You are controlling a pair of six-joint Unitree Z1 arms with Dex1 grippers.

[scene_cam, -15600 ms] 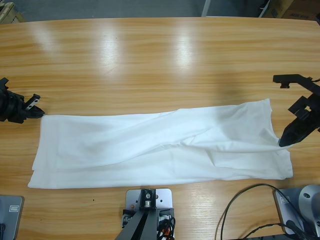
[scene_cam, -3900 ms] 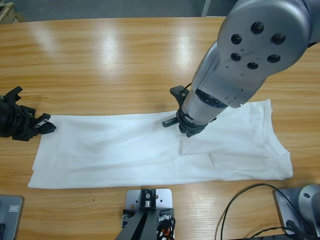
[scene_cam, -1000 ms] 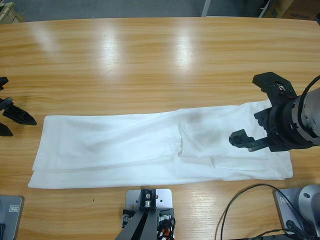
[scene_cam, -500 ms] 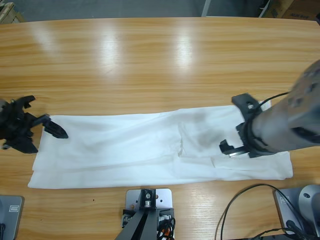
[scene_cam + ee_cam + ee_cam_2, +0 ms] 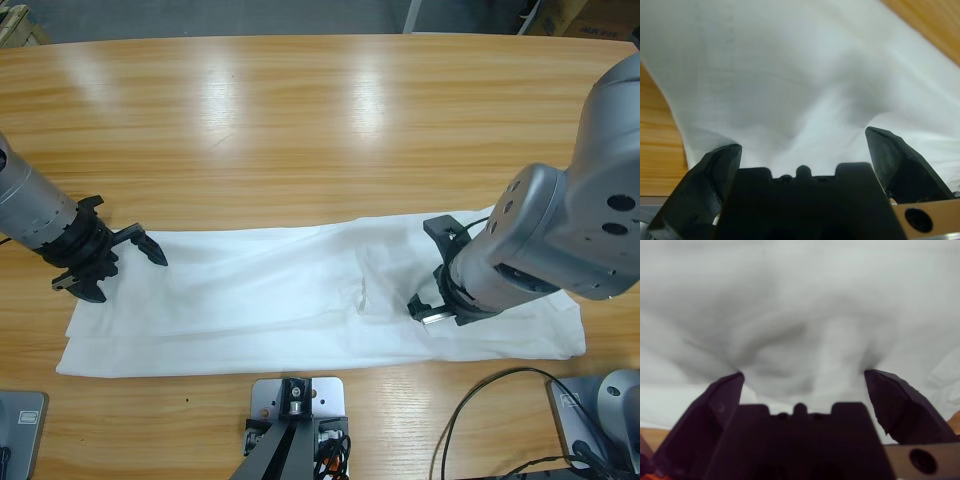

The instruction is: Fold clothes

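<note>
White shirt (image 5: 300, 295) lies as a long folded band across the near side of your table (image 5: 300, 110). Your left gripper (image 5: 115, 262), jaws spread, presses down at its left end; your right gripper (image 5: 432, 280), also spread, presses the cloth right of middle, likely both poised to pinch for the next fold. The right arm's bulk hides the shirt's right end; no lettering or label shows.

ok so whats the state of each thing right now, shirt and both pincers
white T-shirt: lying flat on the wooden table, folded into a long band, wrinkled near the middle
left pincer: open, jaws pressed down on the shirt's left end
right pincer: open, jaws pressed down on the shirt's right part
</note>
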